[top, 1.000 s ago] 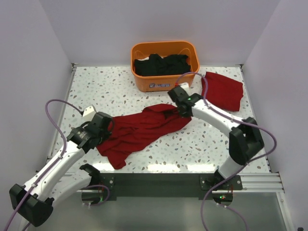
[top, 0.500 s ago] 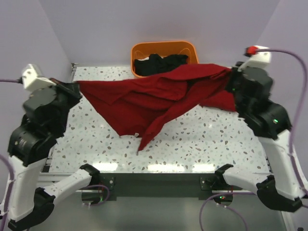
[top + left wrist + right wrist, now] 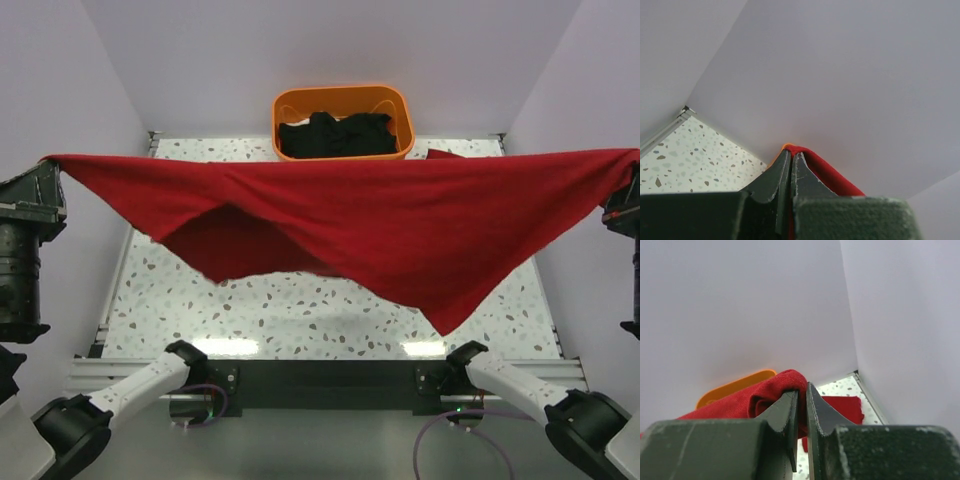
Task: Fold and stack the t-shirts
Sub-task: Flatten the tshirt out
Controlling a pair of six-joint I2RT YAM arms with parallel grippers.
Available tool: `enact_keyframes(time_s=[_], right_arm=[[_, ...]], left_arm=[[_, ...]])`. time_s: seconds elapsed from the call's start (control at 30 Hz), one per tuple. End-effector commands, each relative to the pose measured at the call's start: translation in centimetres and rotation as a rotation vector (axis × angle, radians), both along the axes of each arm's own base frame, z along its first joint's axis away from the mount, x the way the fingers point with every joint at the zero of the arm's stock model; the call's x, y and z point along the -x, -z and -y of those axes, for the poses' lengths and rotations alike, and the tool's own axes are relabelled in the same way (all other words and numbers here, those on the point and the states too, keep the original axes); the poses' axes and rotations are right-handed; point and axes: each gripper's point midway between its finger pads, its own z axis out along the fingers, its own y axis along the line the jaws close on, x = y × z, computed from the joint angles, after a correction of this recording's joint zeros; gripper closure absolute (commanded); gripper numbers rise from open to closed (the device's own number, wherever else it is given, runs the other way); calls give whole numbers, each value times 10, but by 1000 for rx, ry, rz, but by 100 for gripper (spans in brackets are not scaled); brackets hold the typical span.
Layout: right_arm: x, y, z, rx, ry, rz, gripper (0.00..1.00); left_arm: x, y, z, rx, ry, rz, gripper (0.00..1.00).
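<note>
Above one speckled table (image 3: 300, 310), one red t-shirt (image 3: 380, 220) is hanging stretched, the left gripper (image 3: 791, 154) and right gripper (image 3: 802, 389) each pinching a corner. A second t-shirt (image 3: 842, 409) is lying far right, near one orange basket (image 3: 340, 91).

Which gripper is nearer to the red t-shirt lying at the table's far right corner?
Right. The right gripper holds the stretched t-shirt up at the right edge of the table, near the lying t-shirt. The left gripper holds the other end at the left edge.

Soft matt dark-red cloth in the t-shirt (image 3: 380, 220); smooth orange plastic in the basket (image 3: 340, 92), upper centre of frame; speckled, shiny tabletop (image 3: 300, 310).
</note>
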Motion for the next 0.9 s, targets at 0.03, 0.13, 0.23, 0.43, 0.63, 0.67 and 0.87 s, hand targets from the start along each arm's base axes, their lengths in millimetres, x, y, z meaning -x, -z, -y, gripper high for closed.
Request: enact_keyframes(time_s=[0.03,0.13,0.23,0.43,0.63,0.67,0.87], right_arm=[[-31,22,-4,105,91,-130,100],[-52,34,-11,132,123,-187,100],[-84,62,-24,169,157,-286,100],[-166,246,-87,241,44,-723,100],[-226,417,-120,194,-94,-1063,98],[-233,425,-114,189,-70,-1094,98],[-259,446,-83,214,59,-1215,32]], left_arm=[[-23,3,1,-50,-74,-46,100],[-45,14,4,-82,-126,-101,100],[-78,37,14,-124,-183,-187,100],[-167,228,68,-258,-129,-624,100],[-203,393,86,-248,42,-917,100],[-207,413,81,-258,34,-972,100],[-218,456,65,-262,-2,-1098,100]])
